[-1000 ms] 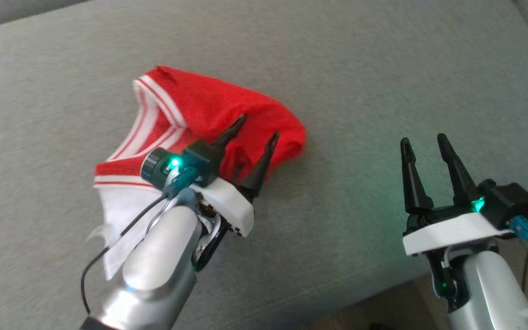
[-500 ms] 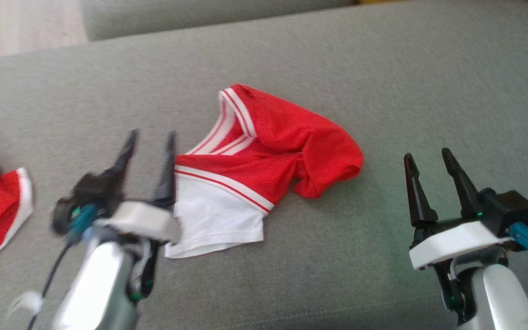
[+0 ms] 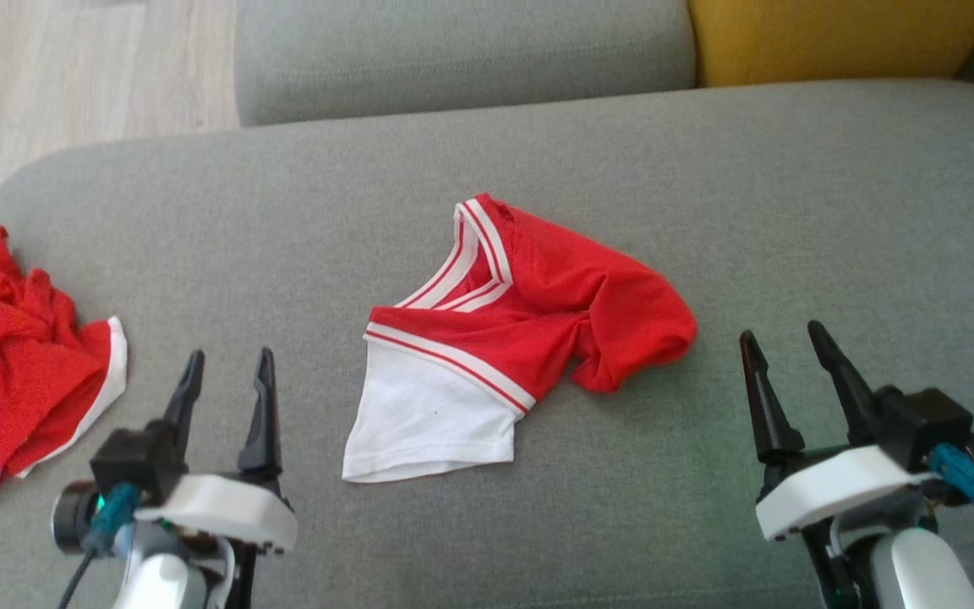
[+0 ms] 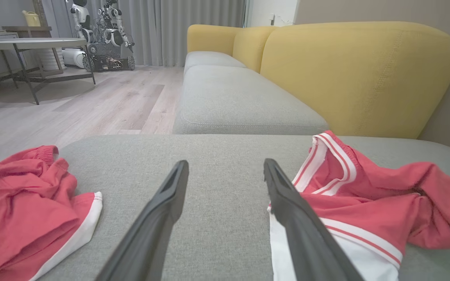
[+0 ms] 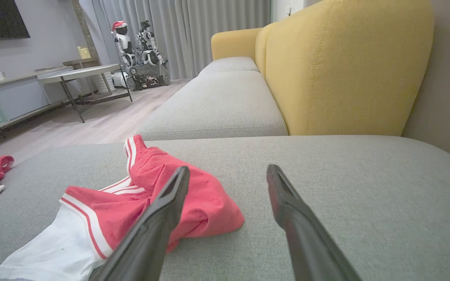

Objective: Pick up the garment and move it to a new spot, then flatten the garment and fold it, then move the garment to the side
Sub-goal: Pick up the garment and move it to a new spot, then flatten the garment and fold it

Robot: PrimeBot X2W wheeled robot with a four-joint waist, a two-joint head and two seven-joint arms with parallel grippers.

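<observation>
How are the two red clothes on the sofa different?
The middle garment has a big white panel and striped trim; the left garment is almost all red with one white edge. The middle garment lies mid-cushion; the left garment sits by the cushion's left end. Both are red, crumpled, and rest on the grey cushion.

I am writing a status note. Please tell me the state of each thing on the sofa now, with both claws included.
garment: bunched, not flat, lying loose on the sofa, not held.
red cloth: crumpled in a heap near the sofa's left edge.
left claw: open, empty.
right claw: open, empty.
</observation>
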